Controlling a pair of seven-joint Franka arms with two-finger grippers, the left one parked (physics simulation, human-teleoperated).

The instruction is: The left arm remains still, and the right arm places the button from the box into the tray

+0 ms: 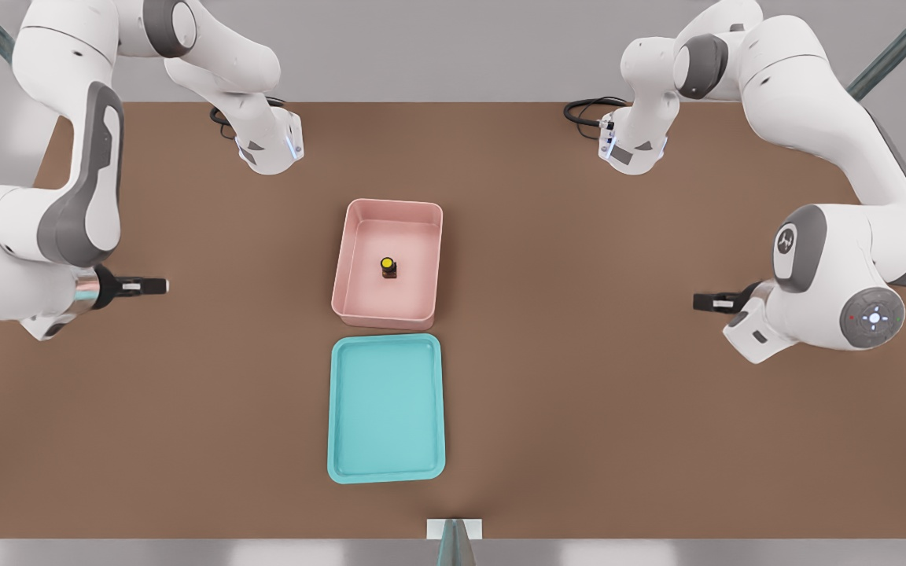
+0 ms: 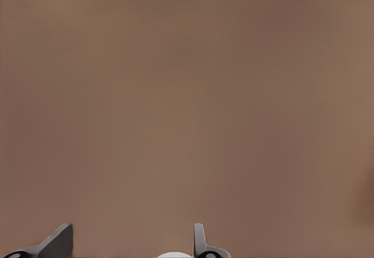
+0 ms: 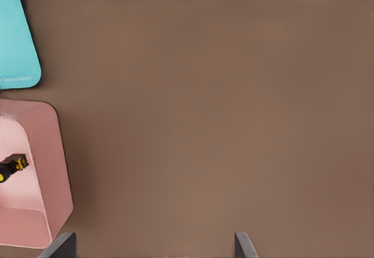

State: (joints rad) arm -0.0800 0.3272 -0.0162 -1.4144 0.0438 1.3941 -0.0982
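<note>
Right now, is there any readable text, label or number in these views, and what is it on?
None can be read.
Box, tray, button: no print.
Emblem on the parked arm: a symbol, no letters.
White patch on the working hand, which is open over the table at the front view's left: too small to read.
</note>
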